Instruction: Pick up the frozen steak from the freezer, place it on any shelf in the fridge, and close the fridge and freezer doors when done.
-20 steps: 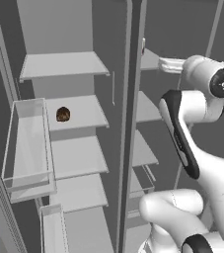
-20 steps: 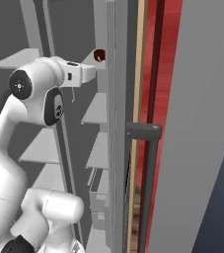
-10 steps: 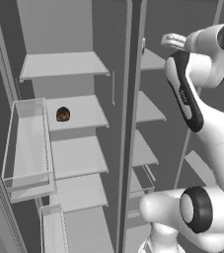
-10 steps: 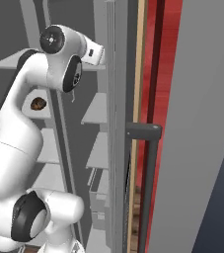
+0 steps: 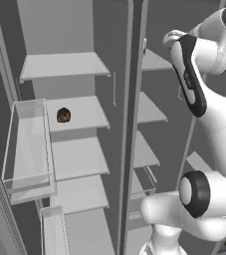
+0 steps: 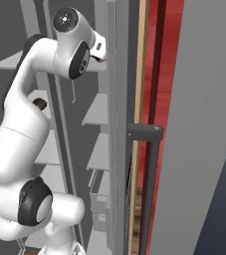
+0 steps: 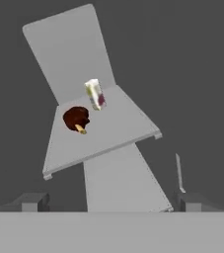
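A: Compartments logged first. The fridge (image 5: 59, 30) is seen in the left base view as the wider bay, with a small round brown item (image 5: 63, 115) on one of its broad shelves. That item is not taken for the target. The freezer (image 5: 160, 22) is the narrower bay to its right, and the arm is raised into its upper part.

B: Location of the frozen steak (image 7: 76, 119)?

A: It is recorded in the hand view on a short freezer shelf (image 7: 118, 131), towards that shelf's left half, lying flat. An upright pale packet (image 7: 95, 94) stands just beside it, further back and to the right, apparently not touching.

B: State of the fingers (image 7: 32, 201)?

A: They are spread fully wide, and nothing is held between them. The steak is well apart from them: ahead, and left of the midline between the two tips.

B: Long axis?

A: The lump is nearly round. A slight slant is noted, from the dark body down to a pale stub at lower right. A shift leftward before the advance is judged necessary, with clearance kept from the packet.
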